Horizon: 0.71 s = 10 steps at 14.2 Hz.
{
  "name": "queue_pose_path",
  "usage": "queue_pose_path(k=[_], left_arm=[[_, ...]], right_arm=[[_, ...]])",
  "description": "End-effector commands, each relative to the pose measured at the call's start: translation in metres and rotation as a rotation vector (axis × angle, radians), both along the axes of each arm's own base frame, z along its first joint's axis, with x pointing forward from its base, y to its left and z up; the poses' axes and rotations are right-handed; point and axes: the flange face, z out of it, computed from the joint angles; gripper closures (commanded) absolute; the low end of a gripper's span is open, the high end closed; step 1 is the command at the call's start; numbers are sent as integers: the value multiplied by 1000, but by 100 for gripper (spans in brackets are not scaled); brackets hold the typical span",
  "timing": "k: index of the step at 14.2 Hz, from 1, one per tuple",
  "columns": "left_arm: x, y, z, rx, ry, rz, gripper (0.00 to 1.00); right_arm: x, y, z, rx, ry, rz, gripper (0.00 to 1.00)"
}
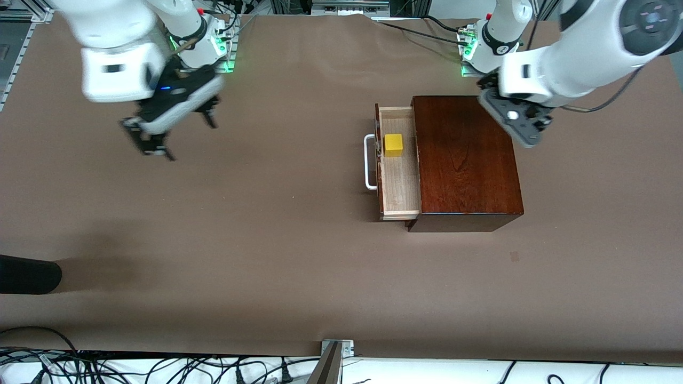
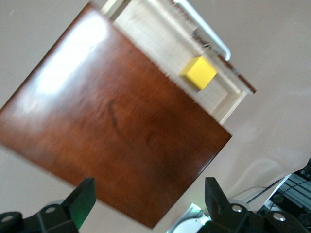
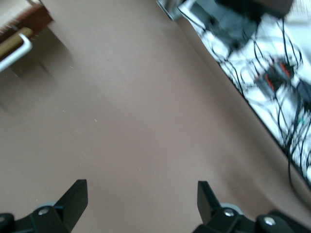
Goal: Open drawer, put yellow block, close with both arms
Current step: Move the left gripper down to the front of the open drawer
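We saw yellow block (image 1: 394, 144) in open drawer (image 1: 398, 188), left gripper (image 2: 148, 201) empty, wide open over box top; right gripper (image 1: 176, 133) open, empty, hovering w/ arm raised.

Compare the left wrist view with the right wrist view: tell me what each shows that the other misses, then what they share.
Only the left wrist view shows the yellow block lying in the open drawer and the box's dark top. Only the right wrist view shows the cables past the table's edge. Both show the white handle, the brown table, and their own open gripper: left gripper, right gripper.
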Motion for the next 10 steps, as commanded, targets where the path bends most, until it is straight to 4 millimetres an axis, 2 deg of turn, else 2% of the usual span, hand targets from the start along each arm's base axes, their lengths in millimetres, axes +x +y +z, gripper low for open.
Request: queue_pose_path(k=[1, 3, 4, 5, 6, 9, 10], left_arm=[[8, -77, -33, -84, -39, -177, 0], [0, -128, -56, -104, -85, -303, 0], [-11, -154, -65, -92, -101, -375, 0], [-15, -174, -88, -86, -78, -424, 0], [-18, -194, -103, -111, -85, -482, 0], [-13, -239, -157, -192, -168, -662, 0], [-17, -254, -173, -180, -201, -713, 0]], right_arm=[[-9, -60, -3, 38, 51, -131, 0], [-8, -91, -7, 59, 71, -252, 0], [-9, -104, -11, 69, 82, -296, 0], [-11, -117, -12, 83, 92, -331, 0], [-13, -129, -16, 100, 106, -375, 0], [-16, -155, -24, 106, 149, -489, 0], [-16, -163, -26, 105, 159, -514, 0]])
